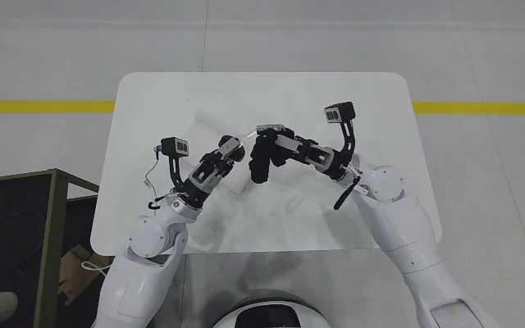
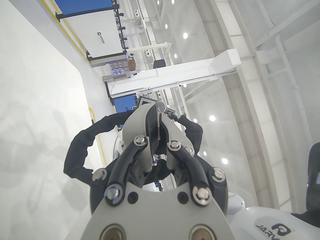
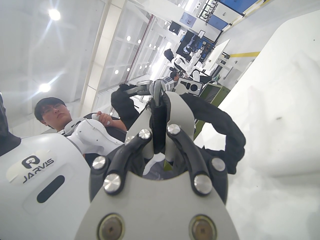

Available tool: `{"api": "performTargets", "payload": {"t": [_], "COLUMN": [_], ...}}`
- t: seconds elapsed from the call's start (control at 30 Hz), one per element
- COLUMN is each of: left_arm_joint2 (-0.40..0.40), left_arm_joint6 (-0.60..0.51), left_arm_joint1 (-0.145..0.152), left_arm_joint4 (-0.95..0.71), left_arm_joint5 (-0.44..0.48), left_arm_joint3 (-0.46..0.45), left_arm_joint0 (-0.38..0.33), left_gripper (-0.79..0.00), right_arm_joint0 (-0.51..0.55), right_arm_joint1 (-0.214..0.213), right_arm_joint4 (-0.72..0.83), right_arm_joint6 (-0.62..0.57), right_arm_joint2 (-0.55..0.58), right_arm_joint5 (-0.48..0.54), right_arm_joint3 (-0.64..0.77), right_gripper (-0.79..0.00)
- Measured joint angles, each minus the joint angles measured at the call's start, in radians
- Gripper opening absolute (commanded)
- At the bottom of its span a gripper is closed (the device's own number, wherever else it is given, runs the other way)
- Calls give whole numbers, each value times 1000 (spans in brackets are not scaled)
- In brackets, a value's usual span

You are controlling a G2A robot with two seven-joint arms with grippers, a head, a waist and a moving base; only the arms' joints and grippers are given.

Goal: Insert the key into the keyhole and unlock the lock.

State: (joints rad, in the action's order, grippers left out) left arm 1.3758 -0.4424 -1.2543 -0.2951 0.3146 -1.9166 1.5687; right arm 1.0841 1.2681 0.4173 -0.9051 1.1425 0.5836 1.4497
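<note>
Aligning is judged the need now: key (image 2: 159,128) pinched in left hand (image 2: 157,113) and lock (image 3: 165,84) pinched in right hand (image 3: 160,102) are held together above the counter (image 1: 344,221) middle; blade to be squared to keyhole before turning.

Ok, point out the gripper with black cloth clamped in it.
The right gripper: black cloth is clamped in it, whereas the left gripper clamps a thin metal strip.

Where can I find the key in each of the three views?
Top view: key at the centre, where the two arms meet.
Left wrist view: key, a thin edge-on strip between the left gripper's pads.
Right wrist view: cannot tell it apart from the lock at the right gripper.
Shared landmark: the white table.
</note>
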Motion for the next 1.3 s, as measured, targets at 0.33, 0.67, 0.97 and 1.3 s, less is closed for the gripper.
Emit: {"api": "performTargets", "payload": {"t": [0.33,0.67,0.97,1.3], "left_arm_joint2": [117,118,85,61], "left_arm_joint6": [-249,-265,-160,-103], "left_arm_joint1": [22,24,16,11], "left_arm_joint4": [-48,68,147,190], "left_arm_joint5": [-21,103,121,116], "left_arm_joint3": [7,3,11,6], "left_arm_joint0": [-14,-16,-12,-8], "left_gripper": [-785,-785,-785,-785], "right_arm_joint0": [-15,-22,-23,-22], "right_arm_joint1": [-16,-13,-11,-10], "right_arm_joint4": [90,122,98,67], "right_arm_joint6": [-136,-157,-141,-117], "right_arm_joint2": [58,38,27,26], "right_arm_joint5": [-54,-95,-95,-82], "right_arm_joint3": [-14,-15,-15,-15], "right_gripper": [-785,-785,-785,-785]}}
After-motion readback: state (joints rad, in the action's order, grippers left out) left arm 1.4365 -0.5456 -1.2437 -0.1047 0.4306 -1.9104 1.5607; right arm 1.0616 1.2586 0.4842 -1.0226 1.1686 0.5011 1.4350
